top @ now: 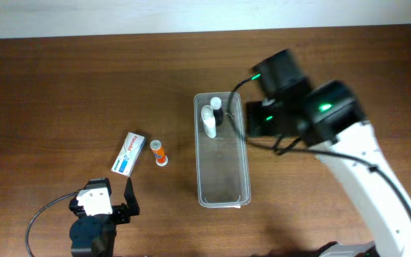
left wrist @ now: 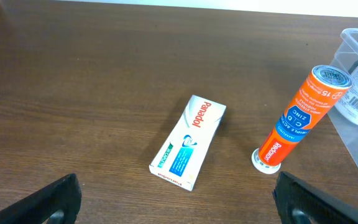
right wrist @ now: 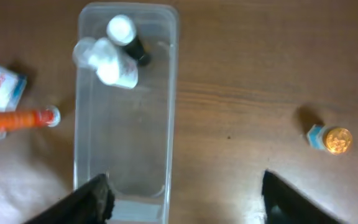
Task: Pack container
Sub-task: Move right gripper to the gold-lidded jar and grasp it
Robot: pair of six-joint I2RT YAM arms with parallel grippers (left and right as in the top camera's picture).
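Orange cylindrical tube stands upper right of the wide-open left gripper, toward the clear plastic container; right gripper, also wide-open, farther

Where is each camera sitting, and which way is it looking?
Overhead: above the table, looking straight down on the clear container, Panadol box and orange tube; left arm and right arm show.
Left wrist: low on the left arm, looking forward over the table at box and tube; left gripper's fingers stand wide apart below.
Right wrist: high on the right arm, looking down into the container holding two bottles; right gripper's fingers show below.
All three share container, box and tube.
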